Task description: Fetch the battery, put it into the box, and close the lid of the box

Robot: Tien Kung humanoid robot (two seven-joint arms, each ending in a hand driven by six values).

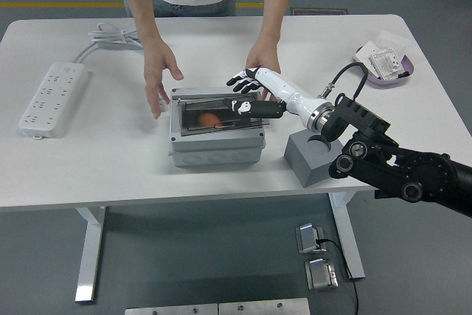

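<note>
A grey box (216,142) stands at the middle of the table. Its clear lid (214,112) lies nearly flat over the opening. An orange battery (210,119) shows through the lid inside the box. My right hand (247,94) rests on the lid's right part with its fingers spread and pressing down, holding nothing. A person at the far side holds one hand (157,71) just above the box's left rear and the other hand (263,59) behind my right hand. My left arm is out of view.
A grey block (311,158) sits right of the box under my forearm. A white power strip (50,98) with its cable lies at the left. A purple tray (386,68) with packets sits at the far right.
</note>
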